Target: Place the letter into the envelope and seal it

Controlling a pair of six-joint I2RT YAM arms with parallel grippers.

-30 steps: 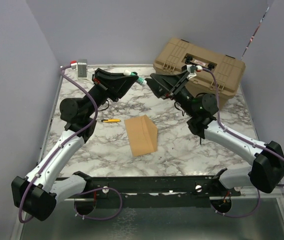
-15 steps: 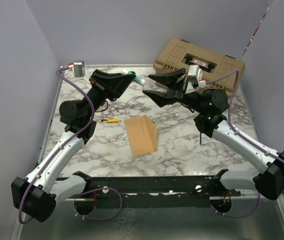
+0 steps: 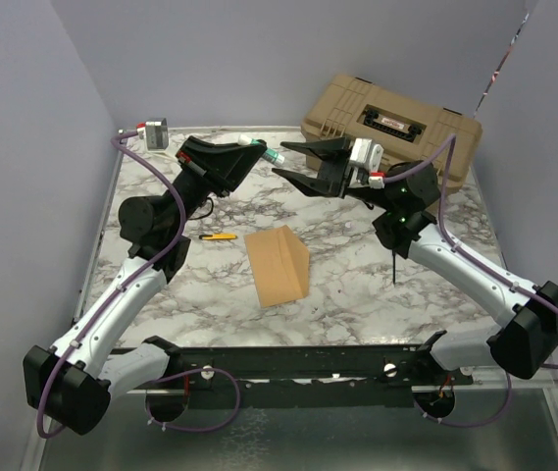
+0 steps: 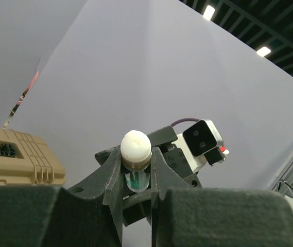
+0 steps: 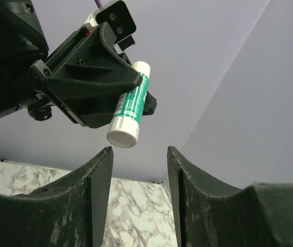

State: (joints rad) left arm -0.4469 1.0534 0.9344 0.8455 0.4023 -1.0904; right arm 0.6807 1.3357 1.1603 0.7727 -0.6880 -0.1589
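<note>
I was in the sealing step, with my left end effector [image 3: 251, 150] clamped on a glue stick [image 5: 131, 105] held aloft and the right end effector [image 5: 138, 154], jaws apart, facing the stick's free end from 3 o'clock. The envelope [image 3: 277, 265] lay mid-surface [image 3: 357, 285] at 6 o'clock below them, and I saw no separate letter. Next, I judged, the right jaws had to close squarely on that end to twist it.

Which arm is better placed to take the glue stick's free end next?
Right. The right gripper stands open, close to the free end of the glue stick; the left gripper is shut on it.

We cannot tell the letter from the envelope [image 3: 277, 265]. The yellow item [image 3: 219, 236] at its ten o'clock is too small to name. The left gripper [image 4: 136, 167] hides part of the glue stick [image 5: 131, 103].
</note>
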